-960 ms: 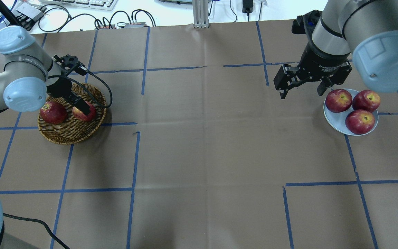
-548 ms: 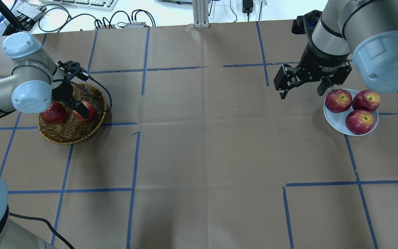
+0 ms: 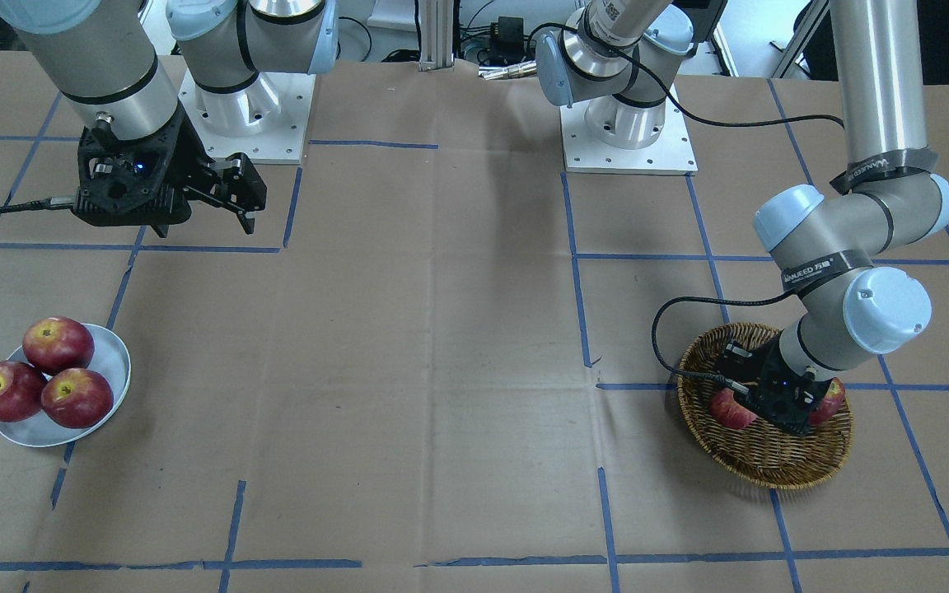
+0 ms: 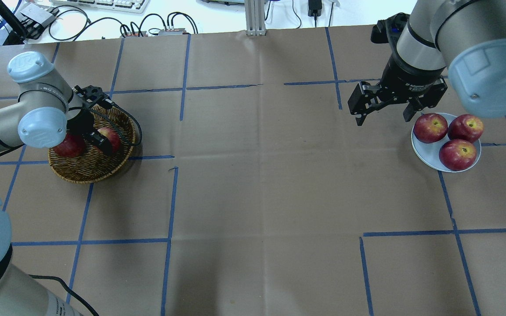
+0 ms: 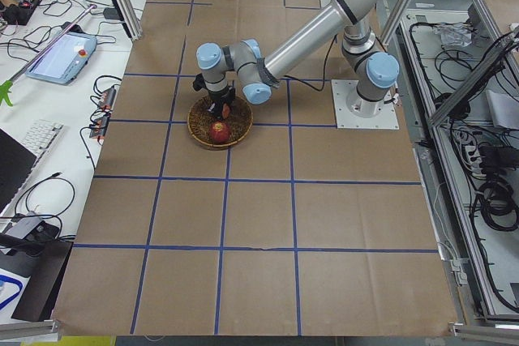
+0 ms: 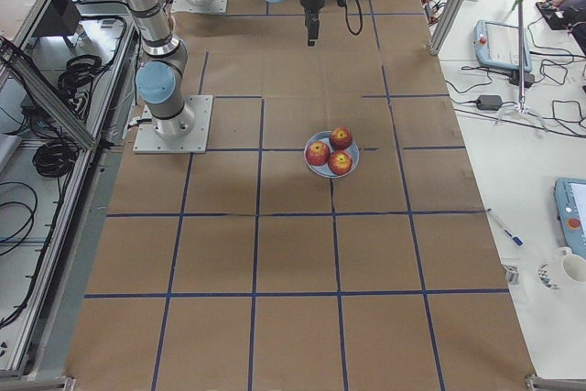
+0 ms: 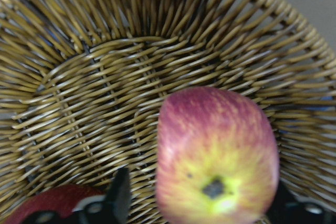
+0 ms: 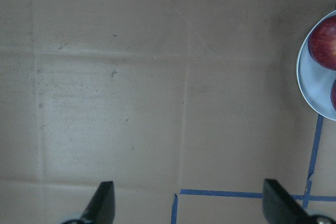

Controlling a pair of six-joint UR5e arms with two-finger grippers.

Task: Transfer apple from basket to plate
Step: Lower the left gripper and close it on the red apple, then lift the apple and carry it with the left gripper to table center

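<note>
The yellow-streaked apple (image 7: 215,156) lies in the wicker basket (image 4: 87,170), on the right in the overhead view (image 4: 112,135) and on the left in the front view (image 3: 726,409). My left gripper (image 4: 103,140) is down in the basket, open, its fingers (image 7: 119,196) standing on either side of the apple with a gap on one side. A darker red apple (image 4: 68,146) lies beside it. The white plate (image 4: 425,151) at the far right holds three apples. My right gripper (image 4: 384,119) hangs open and empty above the table, just left of the plate.
The table is brown paper with a blue tape grid (image 4: 169,197). The left gripper's cable (image 4: 135,123) loops over the basket rim. The plate's edge shows in the right wrist view (image 8: 315,90). Cables and a keyboard lie beyond the far edge.
My left arm has swung in and lowered its gripper deeper into the basket around the streaked apple. The right arm, plate and basket have not moved.
</note>
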